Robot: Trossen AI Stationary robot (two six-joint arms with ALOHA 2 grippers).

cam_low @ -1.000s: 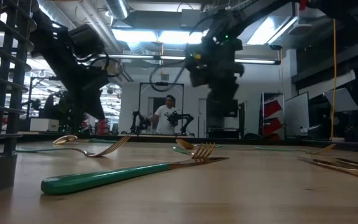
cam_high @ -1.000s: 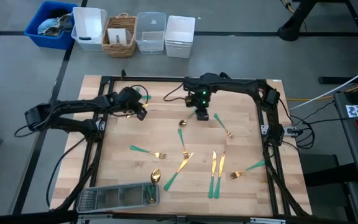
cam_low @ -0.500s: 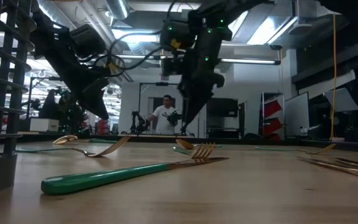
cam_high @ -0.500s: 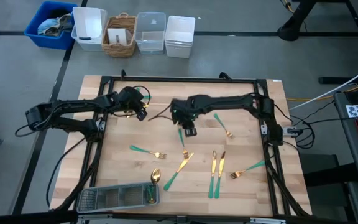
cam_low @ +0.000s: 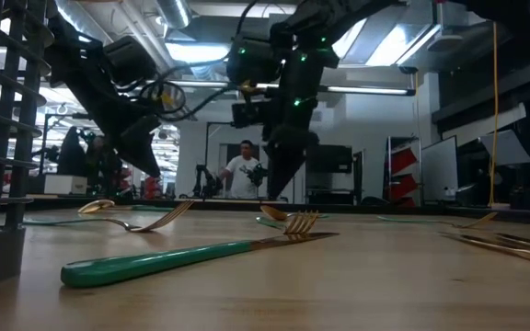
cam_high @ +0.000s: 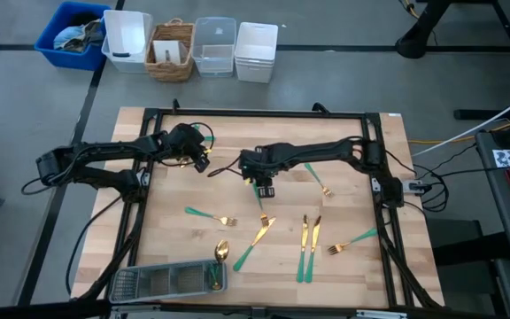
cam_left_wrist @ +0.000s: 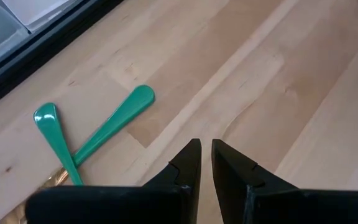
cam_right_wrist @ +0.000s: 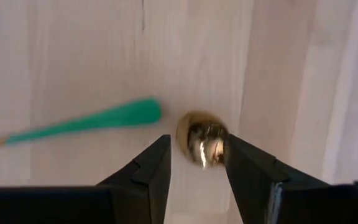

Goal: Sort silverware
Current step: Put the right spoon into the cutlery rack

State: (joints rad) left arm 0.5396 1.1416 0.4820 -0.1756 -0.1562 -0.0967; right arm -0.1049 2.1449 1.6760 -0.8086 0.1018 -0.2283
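My right gripper (cam_right_wrist: pixel 196 163) hovered, fingers apart, over 1 spoon (cam_right_wrist: pixel 202 138) mid-table (left gripper (cam_left_wrist: pixel 205 163), nearly closed, waited by 2 handles), and closing on its rounded bowl could squirt it sideways.

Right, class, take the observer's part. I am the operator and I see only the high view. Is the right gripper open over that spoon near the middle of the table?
Observer: Yes. In the right wrist view the right gripper is open, with a finger on each side of the gold bowl of the spoon. It has not closed on it.
Operator: And the left gripper?
Observer: The left wrist view shows the left gripper almost shut, with nothing in it.
Operator: Is anything near it?
Observer: Two teal handles lie crossed just beyond its fingers.
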